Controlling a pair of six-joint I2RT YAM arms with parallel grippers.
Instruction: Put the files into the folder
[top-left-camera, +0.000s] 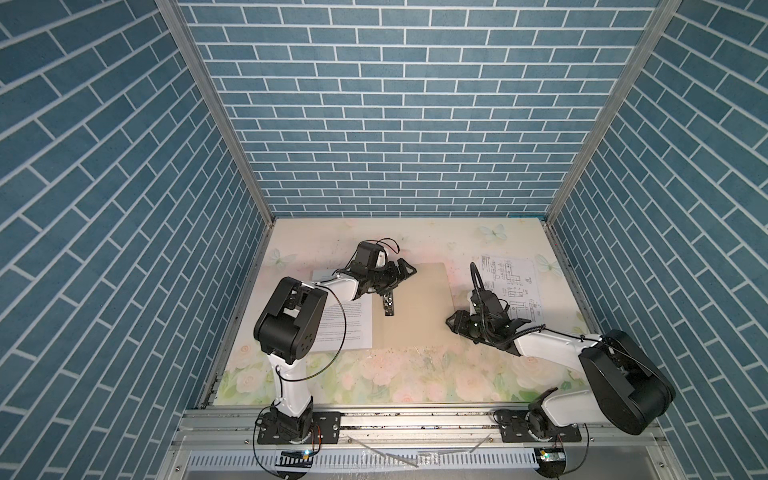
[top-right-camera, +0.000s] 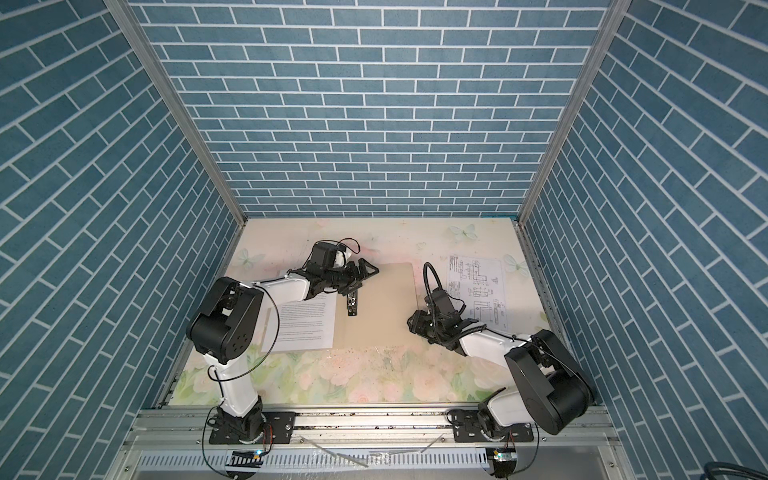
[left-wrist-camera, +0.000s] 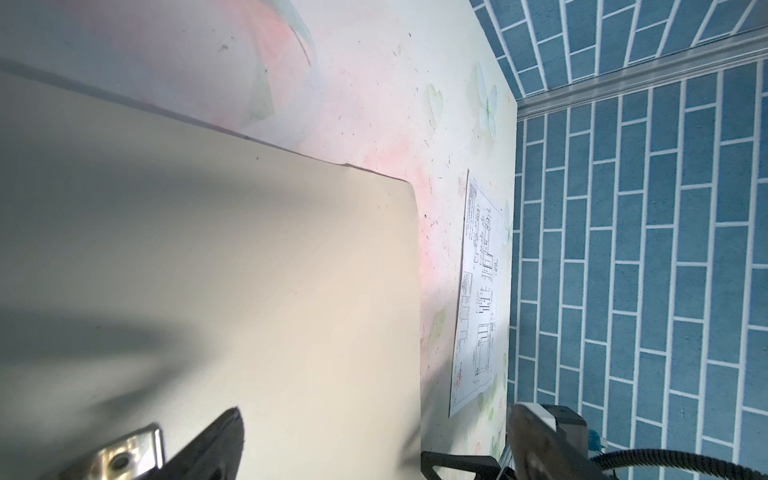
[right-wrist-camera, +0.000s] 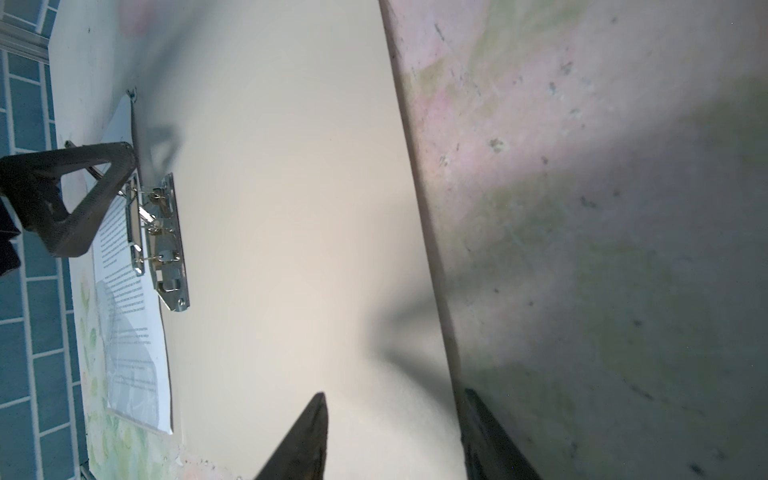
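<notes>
The tan folder (top-left-camera: 415, 307) (top-right-camera: 382, 307) lies flat mid-table, its metal clip (top-left-camera: 388, 307) (right-wrist-camera: 166, 241) near its left edge. The text file (top-left-camera: 349, 328) (right-wrist-camera: 133, 332) lies just left of the clip, partly under my left arm. To the right of the folder, the drawing file (top-left-camera: 511, 286) (left-wrist-camera: 478, 291) rests on the table, partly hidden by my right arm. My left gripper (top-left-camera: 405, 276) (left-wrist-camera: 374, 411) hangs wide open over the folder's far left corner, holding nothing. My right gripper (top-left-camera: 451, 326) (right-wrist-camera: 394, 392) is open, with one finger over the folder's right edge and one on the table side.
Blue brick-pattern walls (top-left-camera: 399, 124) close in the floral table (top-left-camera: 395, 374) on three sides. An aluminium rail (top-left-camera: 395, 419) with both arm bases runs along the near edge. The drawing file lies close to the right wall.
</notes>
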